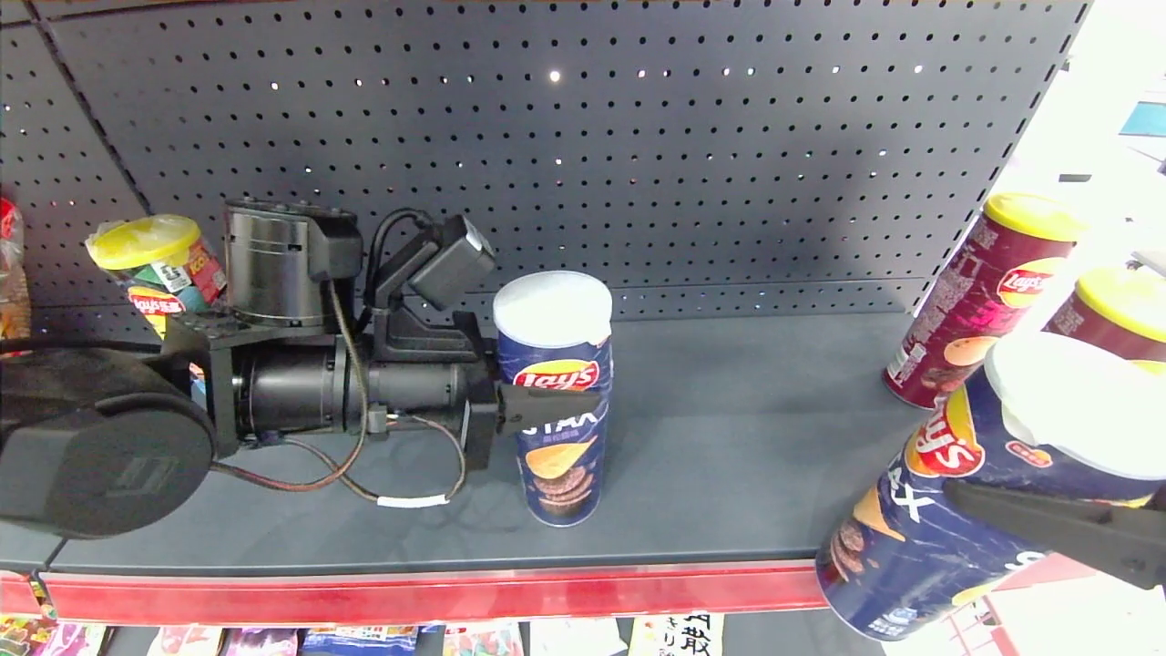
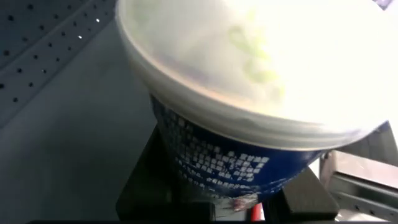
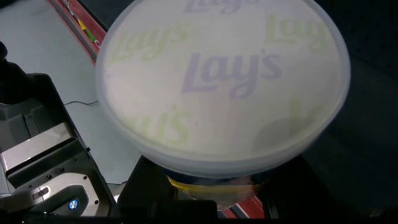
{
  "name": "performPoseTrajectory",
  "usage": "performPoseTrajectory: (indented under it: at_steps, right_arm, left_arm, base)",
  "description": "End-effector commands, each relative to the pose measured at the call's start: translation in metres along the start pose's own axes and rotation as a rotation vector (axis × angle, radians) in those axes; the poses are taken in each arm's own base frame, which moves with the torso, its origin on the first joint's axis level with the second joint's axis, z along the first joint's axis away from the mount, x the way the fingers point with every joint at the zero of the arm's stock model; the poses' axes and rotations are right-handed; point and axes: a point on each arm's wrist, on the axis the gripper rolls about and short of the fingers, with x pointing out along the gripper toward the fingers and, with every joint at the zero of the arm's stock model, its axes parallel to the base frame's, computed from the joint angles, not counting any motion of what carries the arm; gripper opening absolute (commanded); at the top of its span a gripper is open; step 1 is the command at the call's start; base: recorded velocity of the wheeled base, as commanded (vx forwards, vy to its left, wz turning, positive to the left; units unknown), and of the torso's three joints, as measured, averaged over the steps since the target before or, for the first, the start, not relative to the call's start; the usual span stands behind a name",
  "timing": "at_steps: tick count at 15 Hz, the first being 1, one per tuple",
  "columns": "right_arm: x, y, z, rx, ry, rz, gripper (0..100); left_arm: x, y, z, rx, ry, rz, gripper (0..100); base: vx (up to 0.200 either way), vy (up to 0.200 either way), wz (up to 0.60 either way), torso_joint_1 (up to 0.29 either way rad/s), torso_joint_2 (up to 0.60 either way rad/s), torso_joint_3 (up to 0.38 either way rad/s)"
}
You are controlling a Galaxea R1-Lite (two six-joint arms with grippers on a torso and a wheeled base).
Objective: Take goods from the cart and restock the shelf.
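A blue chip can with a white lid [image 1: 557, 401] stands upright on the grey shelf [image 1: 747, 456], and my left gripper [image 1: 547, 407] is shut on its middle from the left. In the left wrist view the same can [image 2: 249, 124] is seen lid-first between the dark fingers [image 2: 146, 180]. At the lower right, in front of the shelf edge, my right gripper [image 1: 1066, 528] is shut on a second blue can [image 1: 956, 492], held tilted. That can's lid [image 3: 224, 81] faces the right wrist camera.
A yellow-lidded can [image 1: 159, 264] stands at the back left of the shelf behind my left arm. Two maroon cans with yellow lids [image 1: 984, 292] stand at the right. The shelf has a red front rail [image 1: 437, 592] and a pegboard back [image 1: 583, 137]. Free shelf lies between the blue can and the maroon ones.
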Motion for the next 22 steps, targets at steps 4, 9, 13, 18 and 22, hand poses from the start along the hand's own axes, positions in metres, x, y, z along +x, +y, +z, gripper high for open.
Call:
performPoseTrajectory:
  at_steps: [4, 9, 13, 18, 22]
  right_arm:
    - [0.0, 0.0, 0.0, -0.001, -0.001, -0.001, 0]
    - [0.0, 0.0, 0.0, 0.0, 0.0, 0.001, 0]
    - [0.0, 0.0, 0.0, -0.001, -0.002, 0.0, 0]
    - [0.0, 0.0, 0.0, -0.001, -0.002, 0.0, 0]
    - [0.0, 0.0, 0.0, 0.0, 0.0, 0.001, 0]
  left_arm:
    - [-0.006, -0.012, 0.001, 0.005, -0.005, -0.017, 0]
    - [-0.006, -0.015, -0.003, -0.001, 0.004, -0.022, 0]
    - [-0.006, -0.021, 0.0, 0.007, -0.003, -0.037, 0]
    - [-0.004, -0.024, -0.004, -0.001, 0.01, -0.049, 0]
    - [-0.005, -0.024, -0.006, -0.006, 0.016, -0.05, 0]
  base:
    - [0.0, 0.0, 0.0, 0.0, 0.0, 0.0]
    - [0.0, 0.0, 0.0, 0.0, 0.0, 0.0]
    - [0.0, 0.0, 0.0, 0.0, 0.0, 0.0]
    - [0.0, 0.0, 0.0, 0.0, 0.0, 0.0]
    - [0.0, 0.0, 0.0, 0.0, 0.0, 0.0]
